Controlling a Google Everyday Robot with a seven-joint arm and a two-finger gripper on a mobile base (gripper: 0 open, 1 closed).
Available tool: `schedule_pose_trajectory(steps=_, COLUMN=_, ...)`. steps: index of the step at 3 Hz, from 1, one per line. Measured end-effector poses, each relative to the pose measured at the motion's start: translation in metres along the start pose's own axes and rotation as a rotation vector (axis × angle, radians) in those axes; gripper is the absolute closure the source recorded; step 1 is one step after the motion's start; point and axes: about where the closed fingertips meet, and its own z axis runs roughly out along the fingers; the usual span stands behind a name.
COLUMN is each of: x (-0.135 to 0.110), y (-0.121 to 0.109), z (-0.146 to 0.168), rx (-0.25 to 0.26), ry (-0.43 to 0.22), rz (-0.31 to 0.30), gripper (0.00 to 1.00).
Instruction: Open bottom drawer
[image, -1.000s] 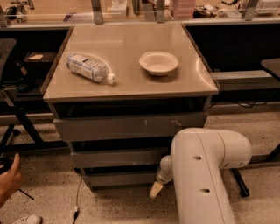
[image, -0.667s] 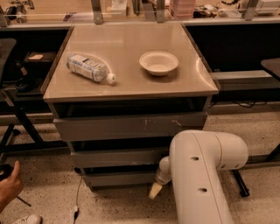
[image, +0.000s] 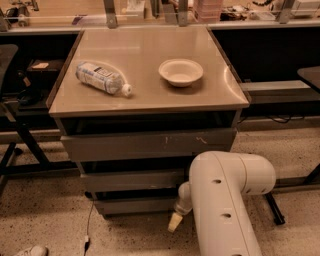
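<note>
The cabinet has three grey drawer fronts under a beige top. The bottom drawer (image: 135, 205) is the lowest, a plain flat grey front near the floor, sticking out only slightly. The middle front (image: 132, 180) and the large scratched top front (image: 145, 145) sit above it. My white arm (image: 225, 200) comes in from the lower right. My gripper (image: 176, 220) hangs just in front of the bottom drawer's right end, with a pale tip pointing down toward the floor.
A plastic water bottle (image: 102, 78) lies on the cabinet top (image: 150, 100), beside a white bowl (image: 181, 72). A black chair base (image: 15, 145) stands at left. A cable (image: 89, 225) trails on the speckled floor. Dark shelving runs behind.
The arm has shifted slightly left in view and the gripper stays at the bottom drawer's right end. A hand at the lower left is gone; a shoe shows there now.
</note>
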Motion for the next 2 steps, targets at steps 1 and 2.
schedule_pose_trajectory(steps=1, x=0.002, y=0.02, z=-0.011, rx=-0.044, ry=0.008, rz=-0.014, gripper=0.0)
schedule_pose_trajectory(steps=2, x=0.003, y=0.044, z=-0.042, rx=-0.085, ry=0.001, rz=-0.005, gripper=0.0)
